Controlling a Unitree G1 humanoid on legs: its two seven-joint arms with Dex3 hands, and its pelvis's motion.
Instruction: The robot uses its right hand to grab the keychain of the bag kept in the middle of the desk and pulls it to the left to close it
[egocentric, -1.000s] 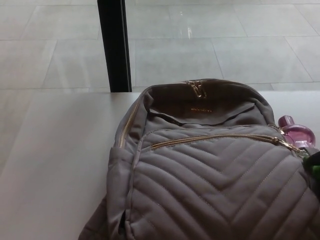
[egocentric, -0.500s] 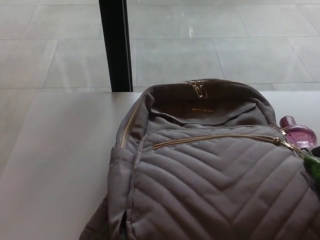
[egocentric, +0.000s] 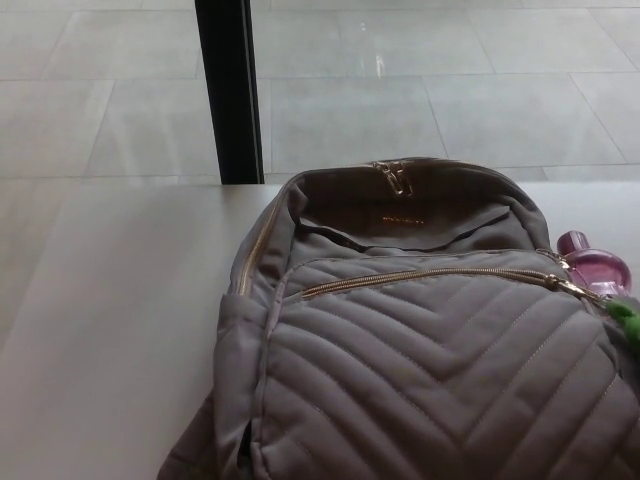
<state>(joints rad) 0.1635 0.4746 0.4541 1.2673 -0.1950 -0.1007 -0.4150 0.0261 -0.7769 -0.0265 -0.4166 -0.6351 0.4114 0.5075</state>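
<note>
Soft, even daylight, faint glare on the floor tiles (egocentric: 380, 65), slightly blurry throughout.

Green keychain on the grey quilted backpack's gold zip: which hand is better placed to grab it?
Right, probably. The green keychain hangs at the right end of the gold zip, at the picture's right edge, the right arm's side. Neither hand is in view.

Taupe bag (egocentric: 420, 390) with chevron quilting, gold zip (egocentric: 430, 274), pink and green keychain (egocentric: 596, 268), white desk (egocentric: 110, 330), black post (egocentric: 228, 90).
</note>
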